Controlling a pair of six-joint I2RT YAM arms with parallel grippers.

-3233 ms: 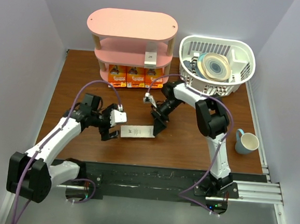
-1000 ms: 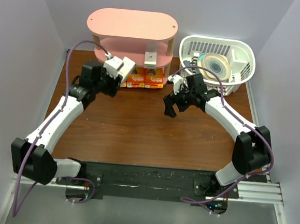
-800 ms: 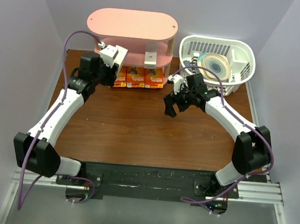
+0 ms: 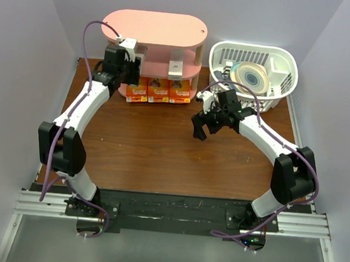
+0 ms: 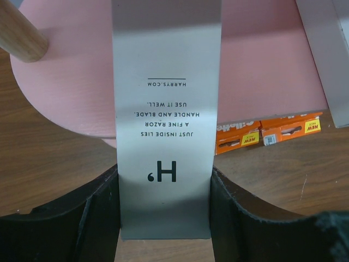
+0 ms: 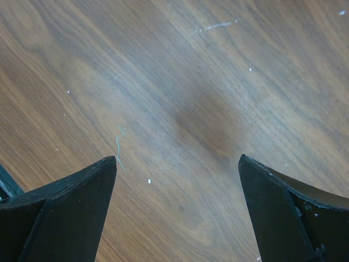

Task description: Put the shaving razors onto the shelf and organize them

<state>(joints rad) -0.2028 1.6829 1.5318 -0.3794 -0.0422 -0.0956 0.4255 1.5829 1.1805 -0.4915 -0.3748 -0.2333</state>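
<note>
The pink three-tier shelf (image 4: 154, 29) stands at the back of the table. My left gripper (image 4: 134, 60) is shut on a whitish-grey razor box (image 5: 166, 109) with dark "H" lettering and holds it over the left part of the middle board (image 5: 71, 82). A second grey box (image 4: 176, 66) stands on that board to the right, and its edge also shows in the left wrist view (image 5: 327, 54). Three orange razor packs (image 4: 158, 90) sit on the bottom tier. My right gripper (image 4: 200, 128) is open and empty above the bare wood (image 6: 180, 109).
A white slatted basket (image 4: 250, 96) with plates in it stands right of the shelf. A pale wooden post (image 5: 19, 35) of the shelf is just left of the held box. Purple walls close in the table on the left, back and right.
The grey box lay on the table between both grippers; my left gripper now holds it and has carried it back and left to the shelf's middle tier. My right gripper has drawn back.
</note>
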